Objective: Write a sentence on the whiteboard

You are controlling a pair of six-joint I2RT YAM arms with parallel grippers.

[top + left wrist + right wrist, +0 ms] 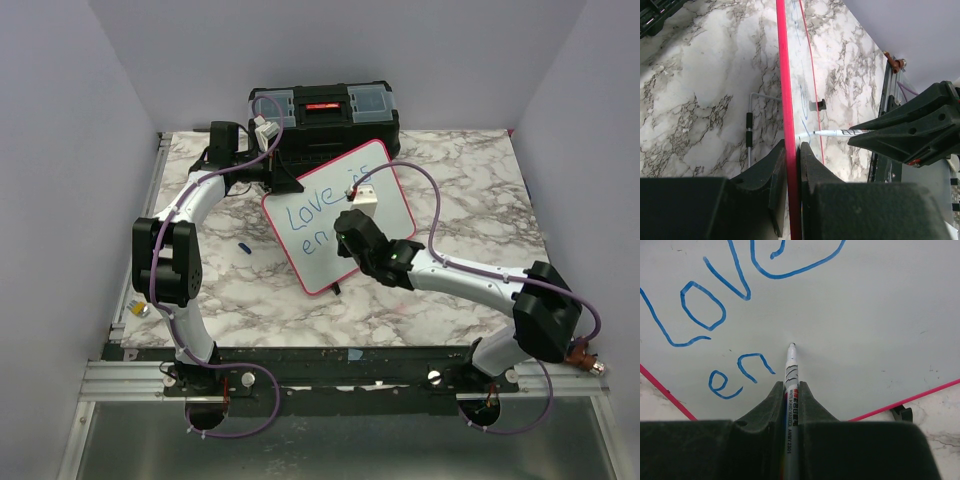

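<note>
**Top Line Is Written, Second Line Only Just Begun**

The whiteboard (322, 263) sits near the far edge of the surface (470, 180), about in the middle, just in front of a black toolbox (322, 108). It is turned a bit, so one corner points at the arms.

The left fingers (792, 150) are clamped on the board's pink frame at its left side, to hold it steady. The right fingers (791, 390) are clamped on a white marker (791, 369). The marker's tip is at the board, just to the right of the letters "en".

The sentence (318, 212) is in blue. The top line says "Love is". Under it there is only "en". I think that word is not done, so more letters have to be written. The job looks a bit over half done, but I cannot tell how long the sentence is meant to be.

The letters are big, loose and leaning. The board is shiny white, with lots of bare room to the right of "en".
</note>
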